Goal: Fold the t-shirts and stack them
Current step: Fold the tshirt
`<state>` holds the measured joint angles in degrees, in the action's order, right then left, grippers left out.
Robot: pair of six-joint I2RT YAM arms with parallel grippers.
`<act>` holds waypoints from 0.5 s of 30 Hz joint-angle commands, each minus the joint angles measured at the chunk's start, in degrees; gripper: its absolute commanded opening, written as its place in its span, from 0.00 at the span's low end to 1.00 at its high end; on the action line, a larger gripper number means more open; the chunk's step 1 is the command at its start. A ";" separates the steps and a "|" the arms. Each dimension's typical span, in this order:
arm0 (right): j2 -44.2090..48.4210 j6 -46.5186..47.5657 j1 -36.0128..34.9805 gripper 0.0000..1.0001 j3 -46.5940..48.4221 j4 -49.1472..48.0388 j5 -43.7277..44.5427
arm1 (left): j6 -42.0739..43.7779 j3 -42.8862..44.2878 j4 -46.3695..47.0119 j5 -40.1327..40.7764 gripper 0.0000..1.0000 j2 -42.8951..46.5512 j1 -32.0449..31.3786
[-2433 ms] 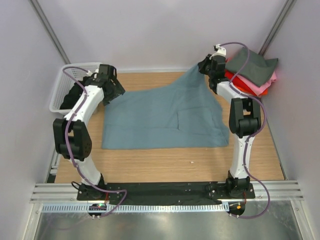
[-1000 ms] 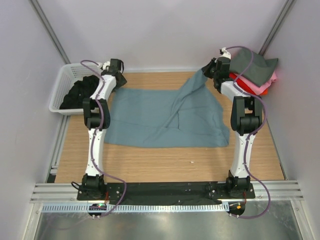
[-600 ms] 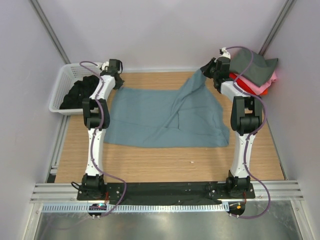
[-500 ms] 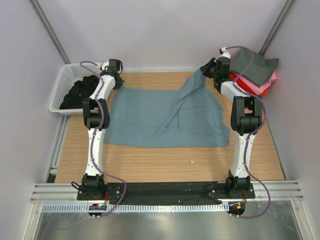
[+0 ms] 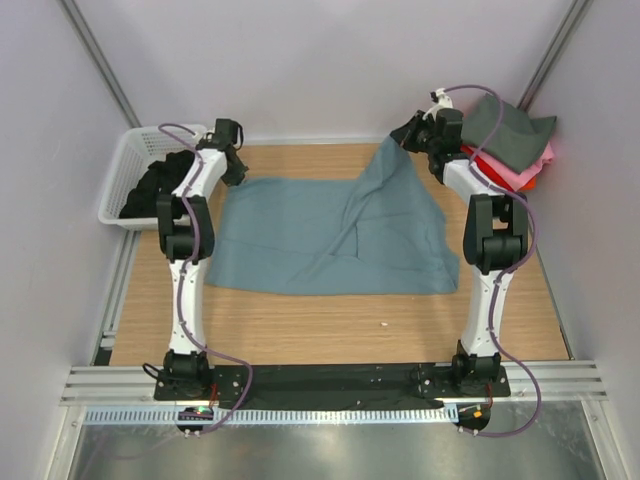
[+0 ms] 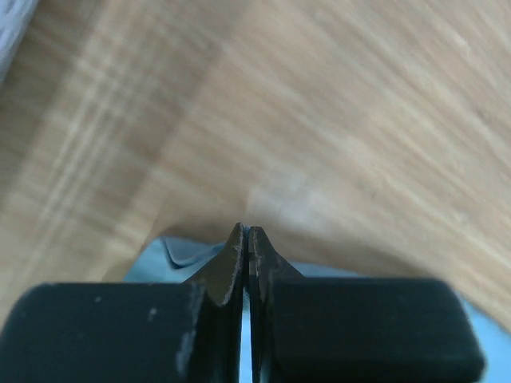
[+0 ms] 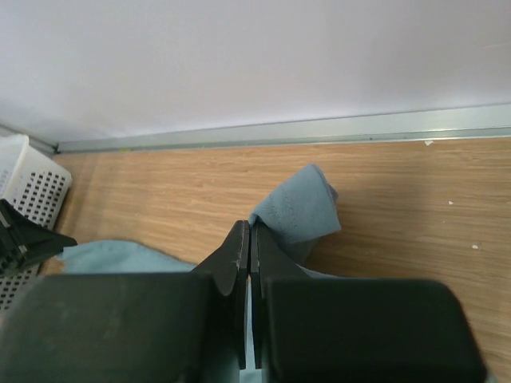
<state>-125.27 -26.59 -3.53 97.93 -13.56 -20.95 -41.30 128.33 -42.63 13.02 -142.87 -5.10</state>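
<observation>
Spreading the dusty blue-grey t-shirt (image 5: 330, 235) open over the middle of the counter (image 5: 330, 325), with its near side already folded in over the body. Pinching its far right corner in the right claw (image 5: 405, 135), jaws pressed together on the cloth and carrying that corner clear of the wood, with a ridge running from it down into the body. Holding the far left corner low against the counter in the left claw (image 5: 236, 168), jaws likewise closed to a sliver, apparently on the hem, with blue cloth showing at either side. Judging the task as part done: already sitting folded in a stack at the far right corner, a dark grey t-shirt (image 5: 505, 128) on top of a pink t-shirt (image 5: 520, 172) and a red t-shirt (image 5: 483, 163). Waiting in the white lattice basket (image 5: 120, 165) at the far left, a black t-shirt (image 5: 150, 190), not yet taken. Remaining: flattening, folding and stacking the blue-grey one, then emptying the basket. Crowding the right claw, the stack just beside it; probably risking a nudged pile on any swing that way.
</observation>
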 commanded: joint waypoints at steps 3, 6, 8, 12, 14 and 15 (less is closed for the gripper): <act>12.41 9.35 -3.23 0.01 -0.54 7.49 -3.31 | 1.66 -5.89 -3.77 -1.94 0.00 11.64 0.27; 16.19 11.99 -3.59 0.01 -3.17 11.44 -2.00 | 1.57 -9.58 -5.18 -0.37 0.00 16.03 0.18; 18.82 13.57 -3.50 0.02 -5.37 13.21 -1.12 | 1.66 -12.22 -5.97 0.17 0.00 19.37 0.27; 22.00 15.42 -3.59 0.02 -7.75 17.42 -0.41 | 2.10 -16.00 -6.85 1.13 0.00 24.73 0.27; 23.14 15.95 -3.68 0.01 -9.15 19.01 0.20 | 2.54 -17.85 -7.29 1.92 0.00 27.11 0.27; 24.62 16.48 -3.76 0.02 -9.60 19.53 0.56 | 2.54 -18.38 -7.81 2.27 0.00 27.72 0.27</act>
<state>-104.47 -13.21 -7.57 90.04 2.31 -21.76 -39.94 111.31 -48.51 12.97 -119.50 -5.10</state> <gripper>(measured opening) 0.036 0.006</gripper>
